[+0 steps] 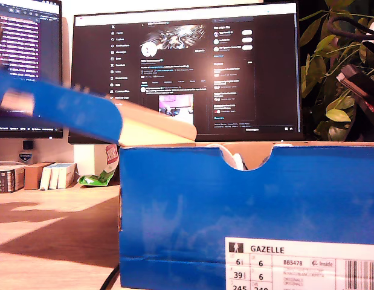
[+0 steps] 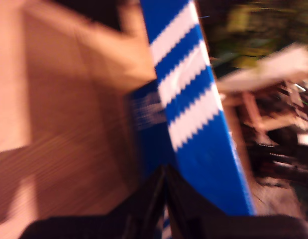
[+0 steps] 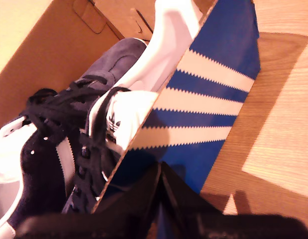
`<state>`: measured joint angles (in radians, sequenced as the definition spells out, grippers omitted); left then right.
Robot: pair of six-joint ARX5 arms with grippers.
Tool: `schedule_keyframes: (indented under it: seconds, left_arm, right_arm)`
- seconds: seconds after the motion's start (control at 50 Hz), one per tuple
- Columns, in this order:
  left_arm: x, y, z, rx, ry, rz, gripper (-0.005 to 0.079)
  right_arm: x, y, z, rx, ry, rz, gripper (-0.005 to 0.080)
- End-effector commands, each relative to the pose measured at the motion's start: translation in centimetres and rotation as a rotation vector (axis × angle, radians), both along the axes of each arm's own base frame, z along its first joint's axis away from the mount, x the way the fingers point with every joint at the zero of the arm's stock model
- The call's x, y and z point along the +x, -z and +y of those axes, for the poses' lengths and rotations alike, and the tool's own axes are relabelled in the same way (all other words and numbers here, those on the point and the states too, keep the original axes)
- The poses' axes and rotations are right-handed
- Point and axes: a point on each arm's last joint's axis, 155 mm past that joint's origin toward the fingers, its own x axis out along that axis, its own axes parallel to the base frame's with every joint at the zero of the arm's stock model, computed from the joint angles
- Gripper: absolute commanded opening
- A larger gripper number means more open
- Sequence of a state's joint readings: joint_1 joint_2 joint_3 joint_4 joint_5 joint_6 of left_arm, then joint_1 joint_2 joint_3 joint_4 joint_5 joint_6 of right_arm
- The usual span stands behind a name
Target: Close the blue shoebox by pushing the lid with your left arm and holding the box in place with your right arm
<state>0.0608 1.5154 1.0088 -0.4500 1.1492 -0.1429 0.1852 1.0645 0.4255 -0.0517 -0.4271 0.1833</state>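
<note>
Exterior view: the blue shoebox [image 1: 235, 205] fills the foreground on the wooden desk [image 1: 54, 223], its size label [image 1: 301, 263] on the face toward the camera. The lid [image 1: 72, 112] stands open, tilted up and away from the box rim toward the exterior view's left, hinged at the box's top edge; its raised end is blurred. Behind the box stand a monitor [image 1: 187, 66] and, beside it, a leafy plant [image 1: 332, 72]. A dark arm part with red [image 1: 356, 84] sits above the box near the plant — which arm it is I cannot tell. First wrist view: heavily blurred. My first gripper [image 2: 164, 199] has its fingers drawn together, with no gap visible, at the edge of the white-striped blue lid [image 2: 193, 99]; whether they pinch the lid I cannot tell. Second wrist view: my second gripper [image 3: 161, 194] likewise shows its fingers closed together, at the top edge of the box's striped side wall [image 3: 203, 99] — contact is unclear. Inside the box lie dark shoes [image 3: 59, 149] with black laces and white linings.
</note>
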Motion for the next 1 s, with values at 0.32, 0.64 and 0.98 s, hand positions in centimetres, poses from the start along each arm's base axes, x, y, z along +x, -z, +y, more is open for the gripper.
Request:
schedule_keyframes:
  seconds: [0.32, 0.64, 0.98]
  left_arm:
    - [-5.1, -7.7, -11.6, -0.078, 0.359, -0.129, -0.0019]
    - [-10.9, -13.8, -18.6, -0.125, 0.588, -0.295, -0.0019]
    - [-6.9, -10.2, -15.5, 0.067, 0.427, -0.289, -0.0019]
  right_arm:
    - [0.7, -0.4, -0.4, -0.009, 0.021, -0.033, -0.0012]
    - [3.4, -3.2, -4.3, -0.038, 0.121, -0.088, -0.0012]
    - [3.9, -10.9, -1.8, 0.107, -0.024, -0.159, -0.0012]
